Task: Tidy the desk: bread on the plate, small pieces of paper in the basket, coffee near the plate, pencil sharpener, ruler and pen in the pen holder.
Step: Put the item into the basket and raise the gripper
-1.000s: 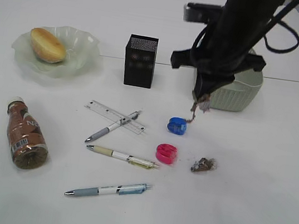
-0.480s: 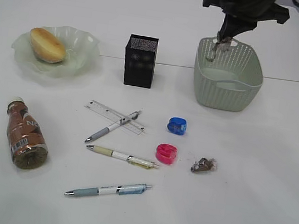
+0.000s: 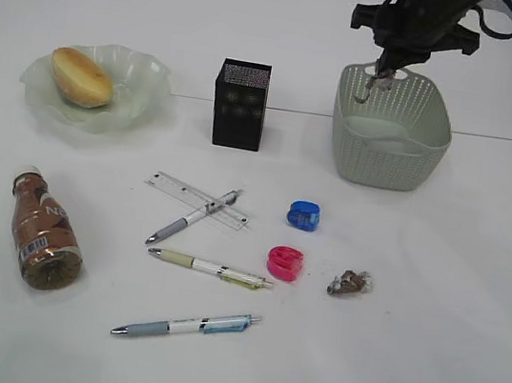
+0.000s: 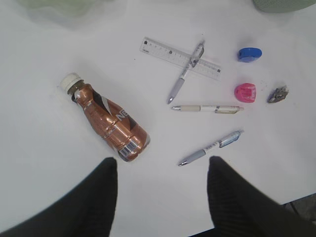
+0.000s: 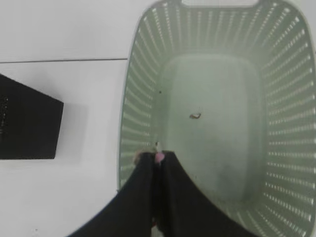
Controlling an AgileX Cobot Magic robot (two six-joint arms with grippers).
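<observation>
My right gripper (image 3: 382, 72) is shut on a small piece of paper (image 5: 158, 157) and holds it over the left part of the green basket (image 3: 386, 158), which also fills the right wrist view (image 5: 276, 98). A second paper scrap (image 3: 349, 283) lies on the table. Bread (image 3: 80, 77) sits on the glass plate (image 3: 148, 74). The coffee bottle (image 3: 44, 232) lies on its side. A ruler (image 3: 199, 200), three pens (image 3: 209, 267), a blue sharpener (image 3: 303, 215) and a pink sharpener (image 3: 285, 262) lie loose. The black pen holder (image 3: 240, 104) stands upright. My left gripper (image 4: 162, 170) is open and empty above the table.
A tiny dark speck (image 5: 195, 116) lies on the basket floor. The table's front edge shows at the bottom right of the left wrist view (image 4: 296, 202). A seam line runs across the table behind the pen holder.
My right gripper has lifted the paper scrap from beside the basket's front left up and back over the basket. Over the last half second it kept moving.
</observation>
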